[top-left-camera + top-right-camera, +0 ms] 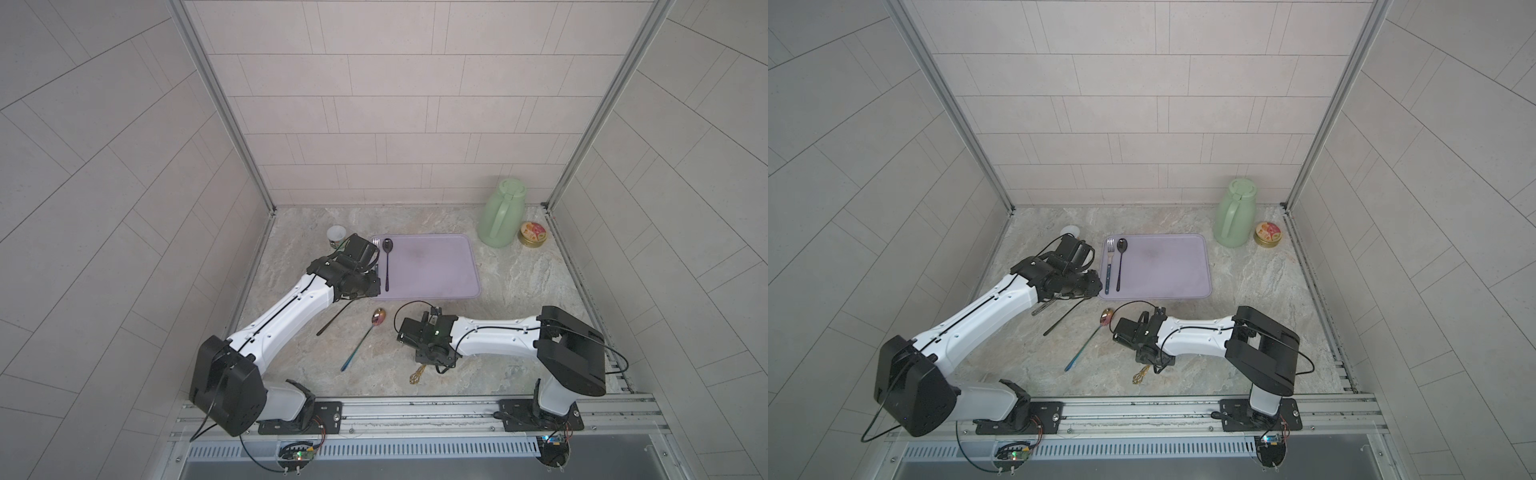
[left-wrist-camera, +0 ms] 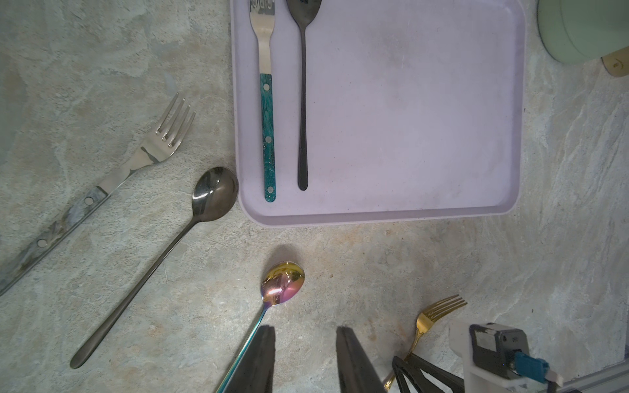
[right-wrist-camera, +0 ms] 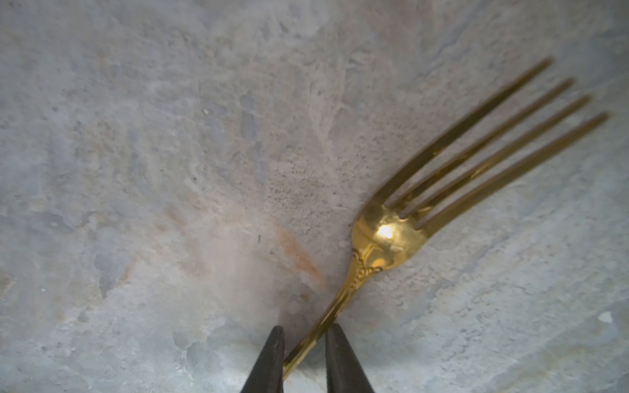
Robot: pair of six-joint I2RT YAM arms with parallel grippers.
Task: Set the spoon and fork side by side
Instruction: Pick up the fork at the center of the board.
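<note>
My right gripper (image 3: 304,335) is closing on the thin handle of a gold fork (image 3: 391,234), which lies on the stone table near the front; its handle end pokes out below the gripper (image 1: 417,375). Just to its left, an iridescent spoon (image 1: 365,336) lies at a slant. A lilac tray (image 1: 436,266) holds a teal-handled fork (image 2: 268,136) and a black spoon (image 2: 303,102) side by side. My left gripper (image 2: 304,340) hangs open by the tray's near left corner, with only bare table between its fingers.
A silver fork with a marbled handle (image 2: 163,136) and a dark spoon (image 2: 214,194) lie loose left of the tray. A white cup (image 1: 336,237) stands at the back left, and a green jug (image 1: 500,216) and a round tin (image 1: 532,234) at the back right.
</note>
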